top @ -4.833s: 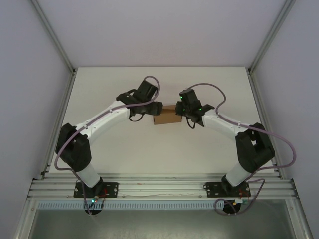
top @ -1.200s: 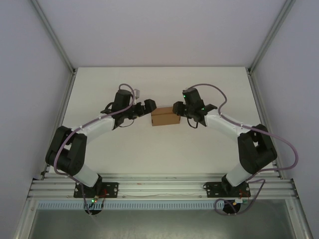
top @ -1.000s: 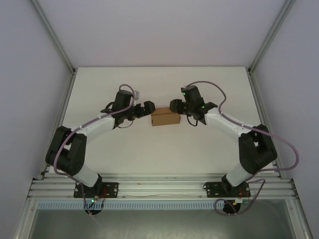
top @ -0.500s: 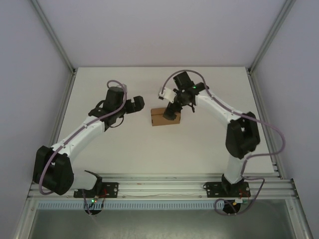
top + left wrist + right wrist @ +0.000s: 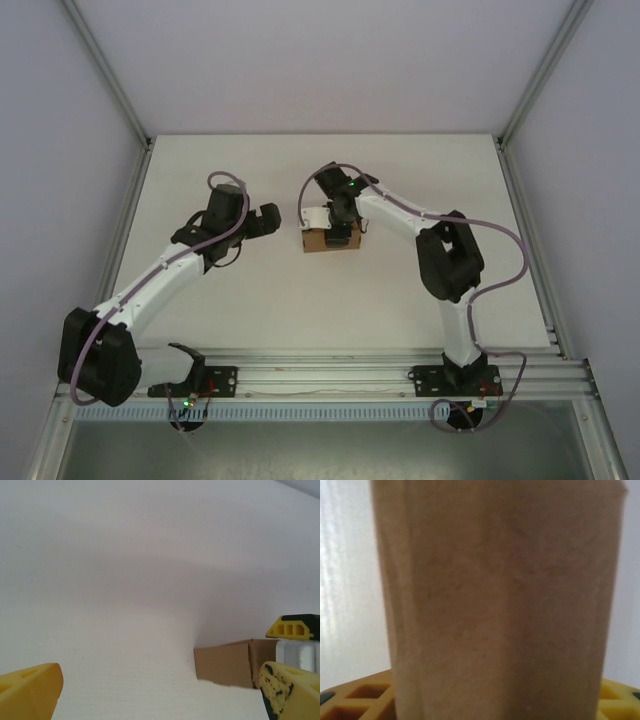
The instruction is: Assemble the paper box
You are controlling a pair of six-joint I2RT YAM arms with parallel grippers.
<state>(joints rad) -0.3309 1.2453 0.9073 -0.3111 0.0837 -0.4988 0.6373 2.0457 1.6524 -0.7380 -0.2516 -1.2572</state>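
Observation:
The paper box [image 5: 322, 243] is a small closed brown cardboard box, resting on the white table at mid-depth. My right gripper [image 5: 336, 226] comes down on it from above and behind. In the right wrist view the paper box [image 5: 495, 595] fills the whole gap between the yellow fingers [image 5: 355, 697], which sit against its two sides. My left gripper [image 5: 272, 220] is open and stands apart to the left of the box. In the left wrist view, the left gripper [image 5: 160, 695] has bare table between its fingers, and the box [image 5: 225, 662] lies ahead to the right.
The white table [image 5: 300, 310] is walled left, right and behind by pale panels with aluminium posts. A ribbed metal rail [image 5: 320, 375] carrying both arm bases runs along the near edge. The right arm's mauve cable [image 5: 500, 265] loops out to the right.
The right arm has swung from the box's right end to above it, and its jaws have opened out around the box's sides. The left arm has drawn back leftward, still open.

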